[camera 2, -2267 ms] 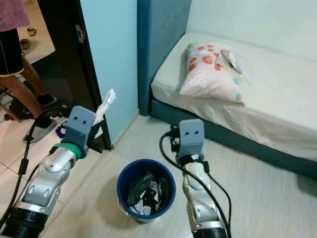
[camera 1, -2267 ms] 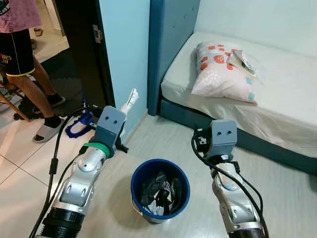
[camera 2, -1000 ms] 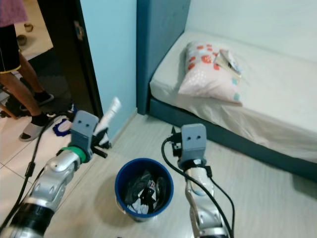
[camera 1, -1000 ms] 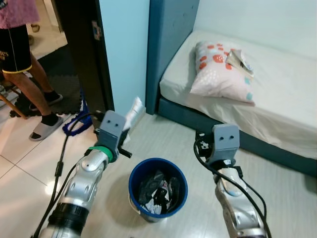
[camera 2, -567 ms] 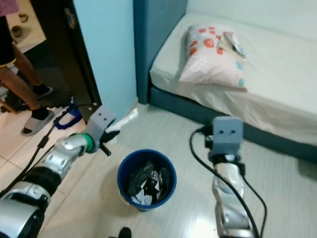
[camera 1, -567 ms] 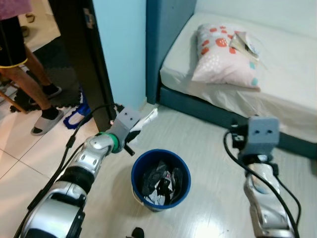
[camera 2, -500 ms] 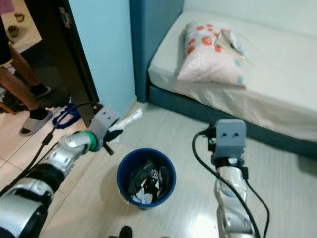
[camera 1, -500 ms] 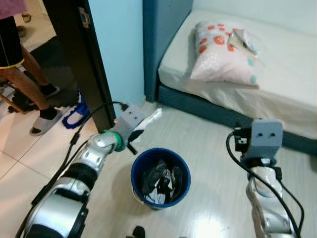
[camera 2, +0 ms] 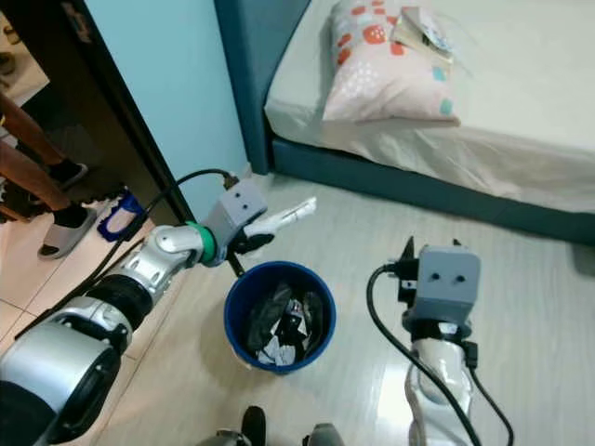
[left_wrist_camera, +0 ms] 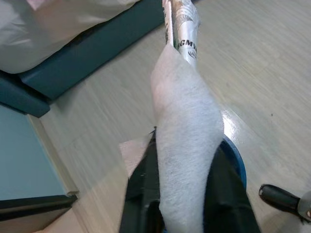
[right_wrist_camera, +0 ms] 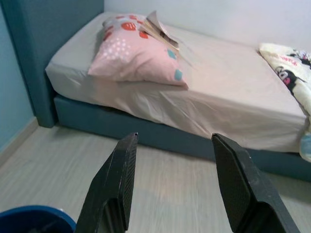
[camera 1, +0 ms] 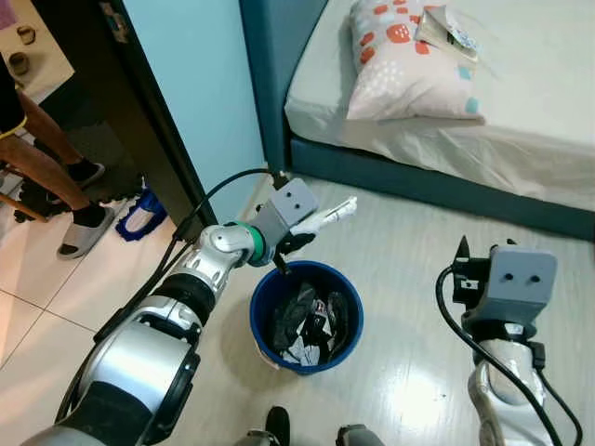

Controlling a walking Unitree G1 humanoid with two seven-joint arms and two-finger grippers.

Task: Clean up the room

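Note:
A blue bucket (camera 1: 351, 327) with dark and white trash in it stands on the pale floor. My left gripper (camera 1: 290, 238) is shut on a white wrapper (camera 1: 330, 215) and holds it over the bucket's far left rim; the wrapper pokes out toward the bed. In the left wrist view the white wrapper (left_wrist_camera: 187, 141) lies between my black fingers (left_wrist_camera: 141, 204), with a printed silver end, above the bucket's rim (left_wrist_camera: 238, 165). My right gripper (right_wrist_camera: 172, 187) stands open over bare floor to the right of the bucket, empty.
A bed (camera 1: 521, 139) with a teal frame runs along the back, bearing a pink pillow (camera 1: 409, 60) and a book (camera 1: 448, 26). A light blue wall and a dark door frame (camera 1: 112, 102) stand at left. A person's legs (camera 1: 46, 158) are past the doorway.
The camera has tilted down and closer. My left gripper has carried the wrapper rightward and lower, from beside the wall to the bucket's rim. The right arm has shifted right.

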